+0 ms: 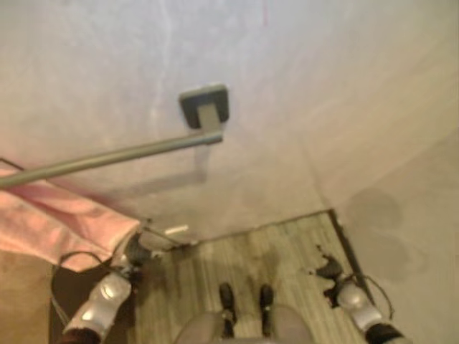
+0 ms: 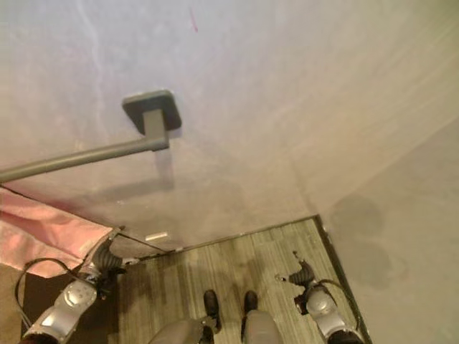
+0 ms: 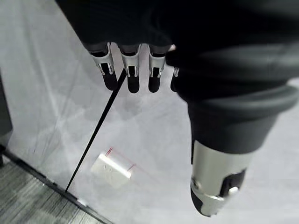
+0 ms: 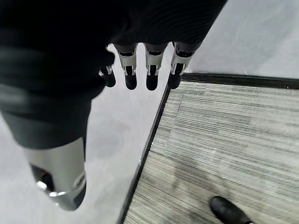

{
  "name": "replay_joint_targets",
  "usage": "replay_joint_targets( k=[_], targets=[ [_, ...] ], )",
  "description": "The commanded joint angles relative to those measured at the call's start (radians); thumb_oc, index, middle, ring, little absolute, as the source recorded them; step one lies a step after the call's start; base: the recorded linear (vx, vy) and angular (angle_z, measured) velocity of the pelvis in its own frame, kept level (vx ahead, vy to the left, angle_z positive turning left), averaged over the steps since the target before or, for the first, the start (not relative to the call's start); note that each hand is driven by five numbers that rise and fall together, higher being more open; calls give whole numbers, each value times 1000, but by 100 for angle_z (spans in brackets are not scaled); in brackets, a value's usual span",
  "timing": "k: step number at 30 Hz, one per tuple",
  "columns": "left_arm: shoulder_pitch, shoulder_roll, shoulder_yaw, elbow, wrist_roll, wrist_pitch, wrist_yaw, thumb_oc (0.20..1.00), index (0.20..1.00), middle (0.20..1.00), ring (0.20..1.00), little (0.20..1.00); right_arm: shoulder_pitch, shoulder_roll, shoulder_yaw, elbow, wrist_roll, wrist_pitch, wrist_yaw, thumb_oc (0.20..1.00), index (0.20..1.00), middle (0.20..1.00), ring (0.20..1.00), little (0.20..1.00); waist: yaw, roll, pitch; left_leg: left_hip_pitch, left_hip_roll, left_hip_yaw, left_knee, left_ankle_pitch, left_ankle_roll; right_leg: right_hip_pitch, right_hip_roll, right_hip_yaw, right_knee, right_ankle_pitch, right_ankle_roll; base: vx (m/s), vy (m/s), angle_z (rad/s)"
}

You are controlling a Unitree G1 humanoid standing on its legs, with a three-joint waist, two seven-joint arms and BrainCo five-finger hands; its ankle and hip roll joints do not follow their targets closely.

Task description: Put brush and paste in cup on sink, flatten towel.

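Wall [image 1: 301,86]: pale, plain, taking up most of both eye views, meeting the striped grey floor [image 1: 287,251] along a dark skirting line.

Towel [image 1: 50,222]: pink, hanging bunched from the left end of the rail, cut off by the left edge of the view, so its full extent cannot be judged. Its lower right corner lies just beside the left hand; contact cannot be confirmed.

Towel rail [image 1: 107,158]: grey bar running left from a square wall bracket [image 1: 206,106]; its left end is hidden past the frame edge.

Left hand [image 2: 106,259]: low at the left, near the towel's corner. Own wrist view shows the fingers [image 3: 132,77] straight and released, grasping nothing, pointed at the wall.

Right hand [image 1: 330,271]: low at the right, well apart from the towel, over the floor by the skirting. Fingers [image 4: 153,70] straight and released, empty.

Small pale label or packet [image 3: 112,166]: against the wall low down near the left hand; its nature cannot be made out
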Motion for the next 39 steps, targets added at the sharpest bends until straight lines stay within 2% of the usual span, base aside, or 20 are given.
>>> replay_joint_targets(
  k=[1,8,10,11,12,13,14,16,17,19,20,21,22,23,25,26,32,34,35,39],
  targets=[
    [-6,3,29,-56,11,-22,-5,1000,1000,1000,1000,1000,1,-29,2,-1,-27,-25,-6,1000,1000,1000,1000,1000,8,-26,-48,31,13,-66,11,-56,-29,43,69,1,-99,61,-14,40,-245,9],
    [-13,-2,-13,-108,-6,-20,-56,1000,1000,1000,1000,1000,1,-49,-29,30,-15,-26,-22,1000,1000,1000,1000,1000,-9,-26,-50,25,22,-94,-7,-28,-51,57,70,-32,-137,66,-33,6,-151,29],
    [-13,1,-39,-154,-29,-18,-104,1000,1000,1000,1000,1000,-1,-53,-31,38,-13,-22,-20,1000,1000,1000,1000,1000,-17,-23,-51,20,24,-92,-1,-28,-58,58,68,-48,-132,61,-38,-19,-85,23],
    [-21,12,-67,-195,-51,-25,-153,1000,1000,1000,1000,1000,-2,-58,-43,44,-5,-19,-19,1000,1000,1000,1000,1000,-35,-21,-44,6,42,-33,26,-27,-70,54,56,-73,-124,59,-39,-40,-62,46],
    [-21,12,-66,-196,-51,-25,-153,1000,1000,1000,1000,1000,-2,-58,-43,44,-5,-20,-19,1000,1000,1000,1000,1000,-35,-21,-44,4,42,-33,28,-28,-70,53,56,-74,-123,59,-40,-60,-40,63],
    [-22,28,-83,-226,-57,-29,-182,1000,1000,1000,1000,1000,-8,-62,-44,49,-6,-18,-19,1000,1000,1000,1000,1000,-41,-21,-44,1,57,-4,31,-25,-76,54,49,-88,-127,60,-40,-20,-2,58],
    [-16,65,-102,-275,-63,-39,-213,1000,1000,1000,1000,1000,-17,-63,-34,55,-8,-17,-16,1000,1000,1000,1000,1000,-38,-22,-49,6,73,-13,24,-20,-79,61,48,-90,-136,60,-39,-19,17,26],
    [-12,85,-112,-302,-63,-40,-231,1000,1000,1000,1000,1000,-27,-62,-25,58,-9,-19,-12,1000,1000,1000,1000,1000,-36,-23,-51,9,81,-34,12,-11,-82,66,48,-83,-139,62,-39,-8,37,-3],
    [-7,120,-119,-342,-80,-46,-249,1000,1000,1000,1000,1000,-36,-61,-23,73,4,-20,-7,1000,1000,1000,1000,1000,-40,-24,-56,0,111,-68,-16,25,-93,62,33,-73,-131,64,-40,-17,55,0],
    [-8,133,-118,-357,-94,-45,-250,1000,1000,1000,1000,1000,-39,-58,-22,76,13,-19,-3,1000,1000,1000,1000,1000,-39,-23,-55,0,116,-92,-23,35,-92,58,29,-66,-123,64,-40,-6,162,-9],
    [-11,145,-116,-394,-131,-46,-265,1000,1000,1000,1000,1000,-44,-55,-20,89,18,-17,8,1000,1000,1000,1000,1000,-40,-6,-60,18,117,-128,-52,35,-92,59,28,-51,-113,59,-39,11,314,-15],
    [-13,160,-121,-408,-140,-49,-278,1000,1000,1000,1000,1000,-42,-51,-24,103,21,-17,11,1000,1000,1000,1000,1000,-44,6,-65,26,119,-118,-70,34,-96,61,26,-52,-115,58,-36,16,257,-21],
    [-12,161,-120,-410,-141,-48,-279,1000,1000,1000,1000,1000,-42,-50,-24,104,21,-17,11,1000,1000,1000,1000,1000,-43,6,-64,27,120,-117,-70,34,-96,62,27,-51,-115,59,-36,7,314,-21],
    [-16,191,-129,-444,-154,-58,-294,1000,1000,1000,1000,1000,-40,-38,-28,120,22,-13,13,1000,1000,1000,1000,1000,-46,23,-82,25,109,-115,-70,17,-97,59,13,-52,-132,76,-23,7,217,-16],
    [-15,204,-129,-457,-162,-58,-296,1000,1000,1000,1000,1000,-41,-32,-27,125,24,-13,13,1000,1000,1000,1000,1000,-45,25,-90,26,104,-111,-70,10,-93,60,8,-45,-146,89,-19,0,280,2],
    [-15,226,-130,-486,-188,-67,-303,1000,1000,1000,1000,1000,-46,-15,-25,131,33,-11,16,1000,1000,1000,1000,1000,-45,26,-94,29,94,-95,-70,0,-85,56,-3,-29,-162,111,-6,-9,264,-1],
    [-29,271,-127,-579,-275,-75,-321,1000,1000,1000,1000,1000,-33,16,2,116,28,-11,32,1000,1000,1000,1000,1000,-36,12,-102,34,80,-68,-70,-13,-67,56,-26,-3,-184,139,16,-7,202,-28],
    [-44,283,-137,-614,-335,-75,-338,1000,1000,1000,1000,1000,-31,31,7,133,31,-9,36,1000,1000,1000,1000,1000,-36,9,-103,42,75,-61,-70,-18,-62,62,-34,0,-189,147,23,-4,160,-4],
    [-65,291,-155,-667,-429,-71,-354,1000,1000,1000,1000,1000,-28,45,19,162,25,-2,42,1000,1000,1000,1000,1000,-38,6,-111,46,70,-56,-70,-23,-57,70,-41,-1,-201,157,30,-6,110,-11],
    [-110,305,-173,-733,-517,-73,-365,1000,1000,1000,1000,1000,-32,63,38,197,12,4,48,1000,1000,1000,1000,1000,-38,0,-123,50,66,-49,-70,-30,-53,76,-49,3,-217,170,38,-7,75,-4]
  ],
)
